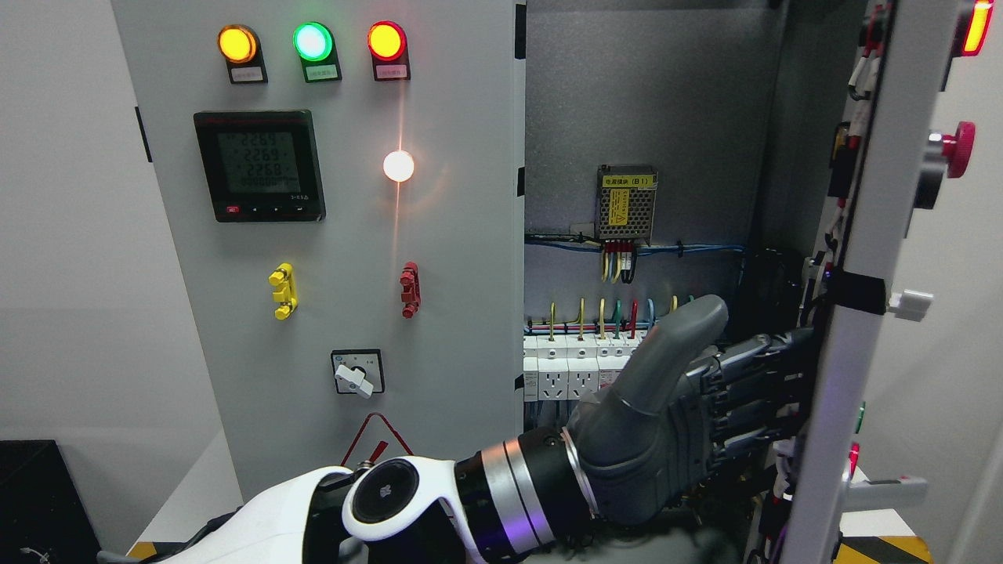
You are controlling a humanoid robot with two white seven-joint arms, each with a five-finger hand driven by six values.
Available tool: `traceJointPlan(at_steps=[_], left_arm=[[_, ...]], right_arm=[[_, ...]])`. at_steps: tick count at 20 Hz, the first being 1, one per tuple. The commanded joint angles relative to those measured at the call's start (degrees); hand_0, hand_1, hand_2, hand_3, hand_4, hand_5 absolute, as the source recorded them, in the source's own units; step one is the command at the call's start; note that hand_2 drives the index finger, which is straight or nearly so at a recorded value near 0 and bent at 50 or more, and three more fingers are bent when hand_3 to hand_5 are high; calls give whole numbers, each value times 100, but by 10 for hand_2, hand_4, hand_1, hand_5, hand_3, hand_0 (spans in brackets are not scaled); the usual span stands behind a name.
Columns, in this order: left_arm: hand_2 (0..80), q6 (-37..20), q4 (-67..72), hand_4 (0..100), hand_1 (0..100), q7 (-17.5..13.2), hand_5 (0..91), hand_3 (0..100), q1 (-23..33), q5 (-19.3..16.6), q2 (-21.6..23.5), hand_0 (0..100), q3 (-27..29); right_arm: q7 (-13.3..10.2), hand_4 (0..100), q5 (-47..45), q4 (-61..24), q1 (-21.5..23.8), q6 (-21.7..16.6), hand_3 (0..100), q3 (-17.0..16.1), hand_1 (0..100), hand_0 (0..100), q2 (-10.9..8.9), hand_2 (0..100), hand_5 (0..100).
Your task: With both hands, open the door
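White shoulder and forearm casings fill the bottom edge as the left arm reaches in from the lower left, its grey left robot hand [689,415] stretched toward the right door [850,313] of an electrical cabinet [642,94]. Thumb raised, the fingers [752,392] lie straight and side by side, pressed against the inner face of that door at its edge, wrapped round nothing. That door stands swung open, seen nearly edge-on just right of the hand, with wiring on its inner side, and a red mushroom button [956,149] and a white handle [909,304] on its outer face.

Behind the hand, the open cabinet shows a grey back panel, a perforated power supply unit [625,205] with a yellow label above, coloured wires, and a row of white sockets [568,372] just left of the thumb.

Well left of the hand, the left door [329,235] is shut. It carries yellow, green and red indicator lamps [312,41] along the top, a digital meter [259,165], a bright reflection of light, a yellow clip [283,291], a red clip [409,289], a rotary switch [357,373] and a red warning triangle low down.

Pale grey wall [70,235] flanks the cabinet to the far left, with a dark box [39,493] in the lower-left corner. Yellow-and-black hazard striping [881,548] marks the floor below and right of the hand.
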Motion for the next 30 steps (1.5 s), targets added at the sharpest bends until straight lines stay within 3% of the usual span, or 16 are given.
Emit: traceJointPlan(at_steps=[1,12,20,30], left_arm=[[0,10,639,0,0,-2,0,0,-90,-35,-1084,0,-236],[0,97,1501,0,0,-2,0,0,-354,-61,-2297,0,-386],[0,97,1957,0,0,7,0,0,-670,-61,-2842,0,-474],[0,89,2380,0,0,7,0,0,-706,-61,-2887,0,-517]], right_arm=[[-3,0,0,0,0,3,0,0,0,192,0,0,0],[6,0,0,0,0,3,0,0,0,192,0,0,0],[-3,0,0,0,0,3,0,0,0,192,0,0,0],[-3,0,0,0,0,3,0,9,0,192,0,0,0]])
